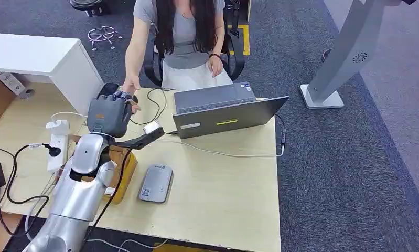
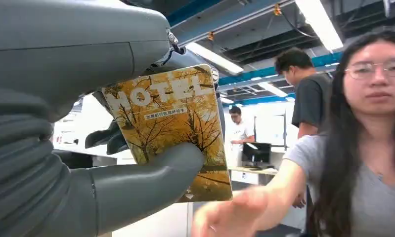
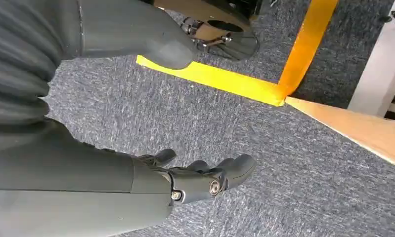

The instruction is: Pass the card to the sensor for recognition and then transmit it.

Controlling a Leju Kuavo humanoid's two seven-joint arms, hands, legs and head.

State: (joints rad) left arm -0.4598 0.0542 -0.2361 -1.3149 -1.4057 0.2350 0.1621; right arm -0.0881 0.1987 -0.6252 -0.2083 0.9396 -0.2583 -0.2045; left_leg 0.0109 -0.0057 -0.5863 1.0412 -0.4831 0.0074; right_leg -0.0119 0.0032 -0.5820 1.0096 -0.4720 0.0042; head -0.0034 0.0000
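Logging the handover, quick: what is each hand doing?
Left hand: holding the hotel card.
Right hand: open, holding nothing.

left hand (image 1: 108,114) raised, gripping | right hand (image 3: 185,177) hanging, empty, fingers apart

Card (image 2: 170,133) in left hand (image 2: 86,163): "HOTEL" in large pale letters across top edge; small white strip of Chinese print beneath, too small to read.

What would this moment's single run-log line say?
left hand: holds hotel card, raised toward person | person's hand: reaching for card | right hand: hangs over carpet, holds nothing | sensor: on table
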